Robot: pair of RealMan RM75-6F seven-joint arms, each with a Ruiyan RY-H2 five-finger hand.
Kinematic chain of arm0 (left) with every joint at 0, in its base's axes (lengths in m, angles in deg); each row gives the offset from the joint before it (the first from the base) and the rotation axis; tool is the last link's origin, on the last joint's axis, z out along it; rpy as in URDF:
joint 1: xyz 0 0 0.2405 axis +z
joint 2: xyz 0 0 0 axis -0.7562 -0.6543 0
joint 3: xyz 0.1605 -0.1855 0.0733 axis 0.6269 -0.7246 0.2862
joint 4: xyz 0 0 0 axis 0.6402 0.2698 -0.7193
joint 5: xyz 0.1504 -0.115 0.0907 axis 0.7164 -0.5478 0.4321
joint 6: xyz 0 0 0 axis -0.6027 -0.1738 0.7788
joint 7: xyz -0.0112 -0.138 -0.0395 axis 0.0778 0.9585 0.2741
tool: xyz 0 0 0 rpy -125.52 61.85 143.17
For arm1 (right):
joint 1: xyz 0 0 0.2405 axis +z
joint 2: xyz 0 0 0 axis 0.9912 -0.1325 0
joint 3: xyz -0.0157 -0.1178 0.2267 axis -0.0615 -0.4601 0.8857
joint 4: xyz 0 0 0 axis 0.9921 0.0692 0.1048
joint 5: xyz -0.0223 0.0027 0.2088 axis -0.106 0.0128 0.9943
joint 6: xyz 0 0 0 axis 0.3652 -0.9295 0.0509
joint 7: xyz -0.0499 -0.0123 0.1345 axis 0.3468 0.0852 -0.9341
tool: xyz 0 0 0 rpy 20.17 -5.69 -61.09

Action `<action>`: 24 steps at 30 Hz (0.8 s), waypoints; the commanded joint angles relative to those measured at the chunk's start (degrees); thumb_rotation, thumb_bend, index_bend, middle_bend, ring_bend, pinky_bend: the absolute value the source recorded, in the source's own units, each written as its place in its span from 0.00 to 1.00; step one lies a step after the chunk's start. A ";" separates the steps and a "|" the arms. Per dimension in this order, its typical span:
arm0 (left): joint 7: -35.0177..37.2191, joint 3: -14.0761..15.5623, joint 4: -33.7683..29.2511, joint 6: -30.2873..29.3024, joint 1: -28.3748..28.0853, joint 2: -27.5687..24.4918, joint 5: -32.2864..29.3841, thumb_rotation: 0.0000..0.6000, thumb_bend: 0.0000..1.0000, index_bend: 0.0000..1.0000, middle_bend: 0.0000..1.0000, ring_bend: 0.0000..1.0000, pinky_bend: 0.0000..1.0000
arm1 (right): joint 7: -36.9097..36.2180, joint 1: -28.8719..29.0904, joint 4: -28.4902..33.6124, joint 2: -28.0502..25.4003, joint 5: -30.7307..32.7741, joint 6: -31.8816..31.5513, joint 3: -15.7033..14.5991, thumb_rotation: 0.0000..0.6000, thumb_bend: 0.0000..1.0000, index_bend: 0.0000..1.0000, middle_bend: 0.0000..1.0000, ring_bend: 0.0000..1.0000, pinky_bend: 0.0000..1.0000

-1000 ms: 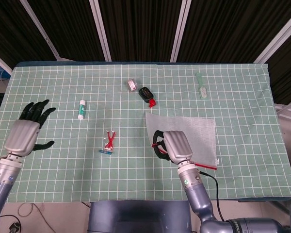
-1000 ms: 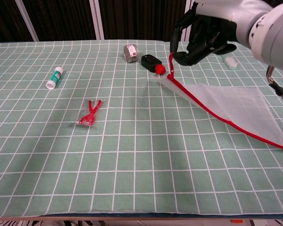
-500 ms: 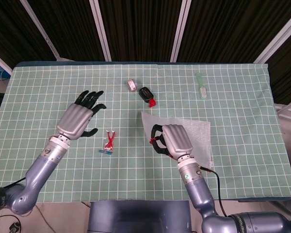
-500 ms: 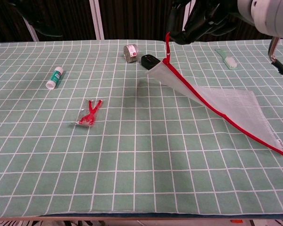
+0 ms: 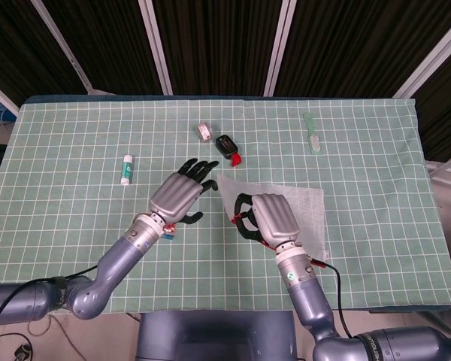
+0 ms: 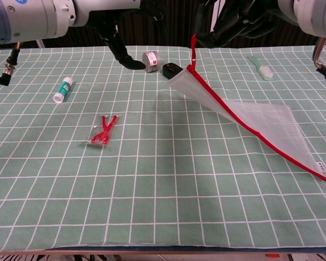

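Observation:
My right hand point(image 5: 269, 218) point(image 6: 234, 22) grips the red pull loop at one corner of a clear mesh pouch point(image 5: 286, 207) point(image 6: 250, 117) with a red zipper edge. That corner is lifted off the table; the pouch's far end rests on the mat. My left hand point(image 5: 182, 194) point(image 6: 122, 32) hovers open with its fingers spread, just left of the raised pouch corner. A small packet of red pieces point(image 6: 102, 132) lies on the mat under the left forearm, mostly hidden in the head view.
A white glue stick point(image 5: 126, 168) point(image 6: 62, 89) lies at the left. A roll of tape point(image 5: 204, 131) point(image 6: 150, 60) and a black and red object point(image 5: 228, 147) point(image 6: 174, 70) sit behind the pouch. A pale green brush point(image 5: 310, 132) point(image 6: 261, 67) lies at the back right. A green grid mat point(image 5: 75, 135) covers the table.
My left hand has swung from the table's left side rightward to beside the pouch. My right hand has raised the pouch corner higher, then held still.

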 commanded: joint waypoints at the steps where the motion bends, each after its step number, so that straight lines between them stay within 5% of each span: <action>1: -0.25 0.45 0.57 -0.08 -1.46 1.44 -0.93 1.00 0.27 0.33 0.00 0.00 0.00 | -0.31 0.15 0.16 -0.30 0.15 -0.34 -0.24 1.00 0.56 0.67 1.00 1.00 1.00; 24: 2.60 1.24 3.48 -2.76 -6.69 7.75 -2.35 1.00 0.35 0.43 0.00 0.00 0.00 | -4.07 0.93 0.55 -3.01 0.58 -1.33 -2.14 1.00 0.57 0.67 1.00 1.00 1.00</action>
